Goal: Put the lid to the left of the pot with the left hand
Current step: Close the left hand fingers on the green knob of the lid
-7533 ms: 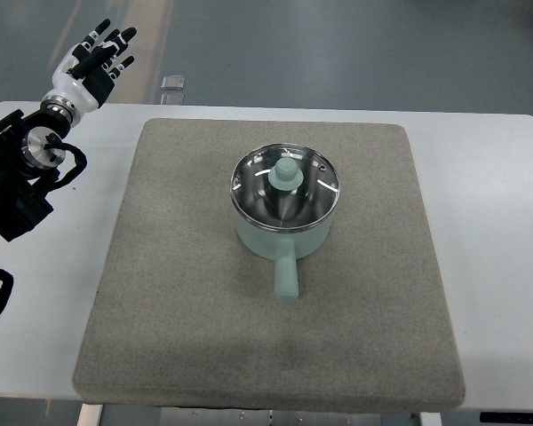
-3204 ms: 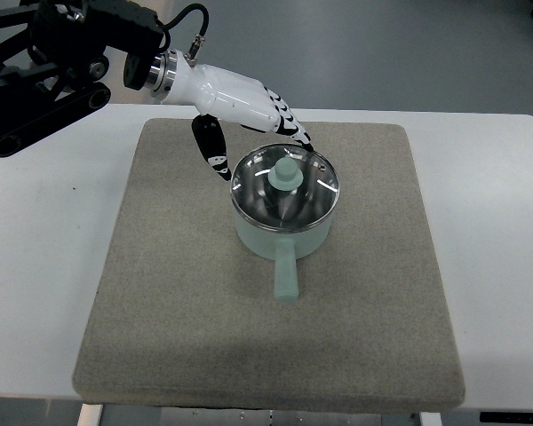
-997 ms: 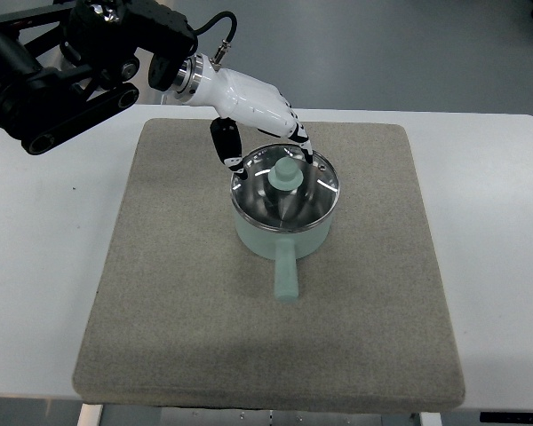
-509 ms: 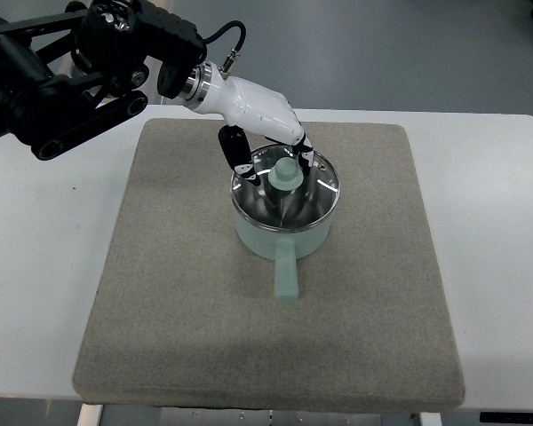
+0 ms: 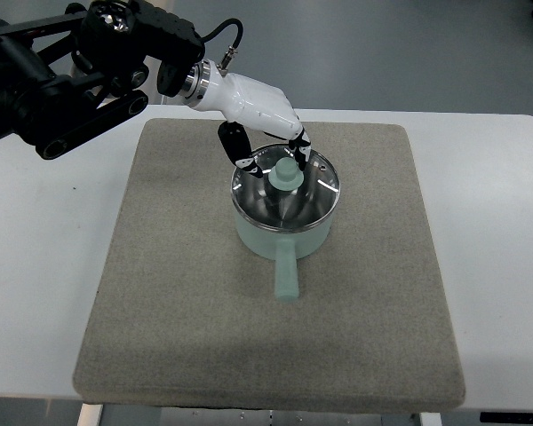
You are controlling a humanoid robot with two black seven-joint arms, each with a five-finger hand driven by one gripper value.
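A mint-green pot point(image 5: 295, 238) stands in the middle of the grey mat point(image 5: 169, 284), its handle point(image 5: 286, 275) pointing toward the near edge. On it rests a glass lid point(image 5: 315, 188) with a steel rim and a mint knob point(image 5: 287, 173). My left hand point(image 5: 278, 166) reaches in from the upper left and hovers at the far side of the knob. Its thumb point(image 5: 242, 153) is on the left and its fingers point(image 5: 300, 153) on the right, spread on either side of the knob without closing on it. The right arm is out of view.
The black left arm point(image 5: 71, 71) spans the upper left corner above the white table point(image 5: 44, 266). Bare mat lies to the left of the pot. Grey floor runs beyond the table's far edge.
Over the last second the left hand has barely moved, and its thumb and fingers now flank the knob. Pot and lid have not moved.
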